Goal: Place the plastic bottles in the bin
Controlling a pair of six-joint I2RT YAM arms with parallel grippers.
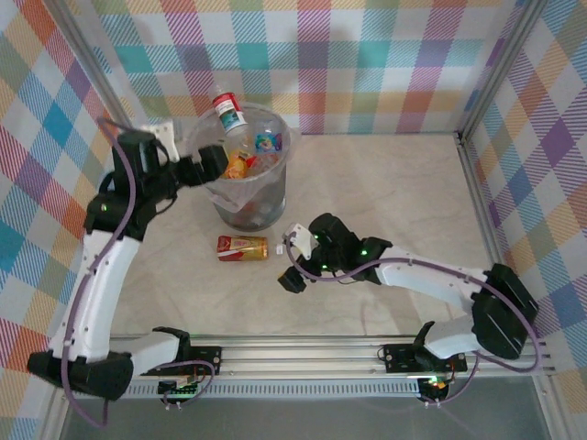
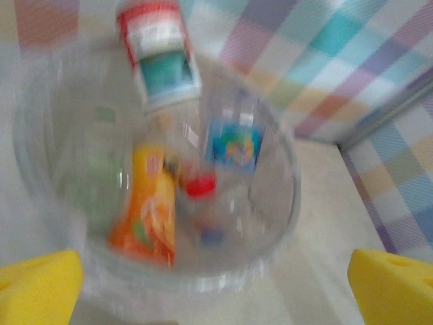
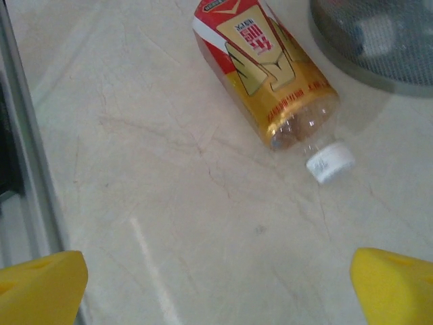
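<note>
Marble-look tabletop [image 1: 385,202] holds one bottle [image 3: 270,74] on its side just ahead of the empty, wide-spread right pincer [image 3: 216,291]; seemingly light, thin-walled and slick, it is best pinched across its labelled belly, while the left pincer [image 2: 216,288] gapes above the bin [image 1: 261,206].

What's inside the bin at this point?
Inside the bin: an orange-labelled bottle, a blue-labelled bottle, a red cap, and a red-and-teal bottle leaning at the far rim. Whatever lies beneath them is covered, and the wrist view is blurred.
</note>
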